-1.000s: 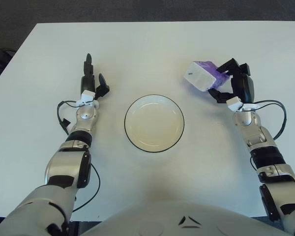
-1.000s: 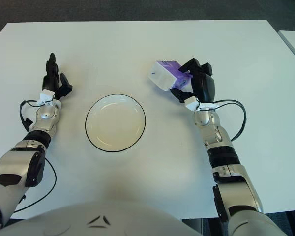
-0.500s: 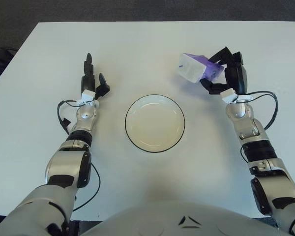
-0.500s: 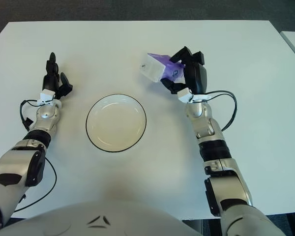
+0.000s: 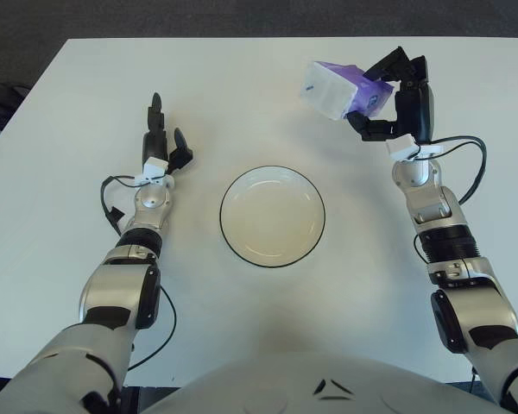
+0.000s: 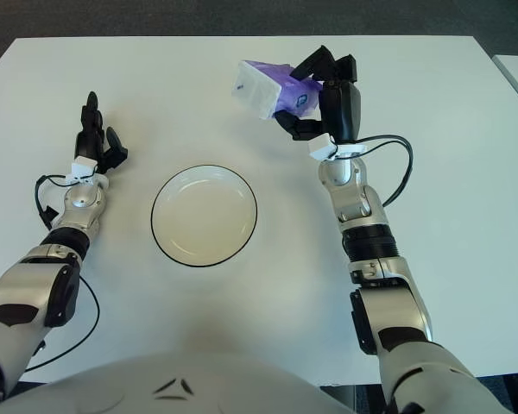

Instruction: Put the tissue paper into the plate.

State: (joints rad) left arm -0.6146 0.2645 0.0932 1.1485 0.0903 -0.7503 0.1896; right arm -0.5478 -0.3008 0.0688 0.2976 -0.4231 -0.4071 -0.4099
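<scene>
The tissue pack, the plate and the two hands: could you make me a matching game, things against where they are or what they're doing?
Things:
1. tissue pack
2. plate
3. left hand
4. right hand

States:
A. empty, on the table between the arms
B. open, idle, left of the plate
C. held up in the air
D. gripping something purple and white

Pairs: 1-C, 2-A, 3-B, 4-D
</scene>
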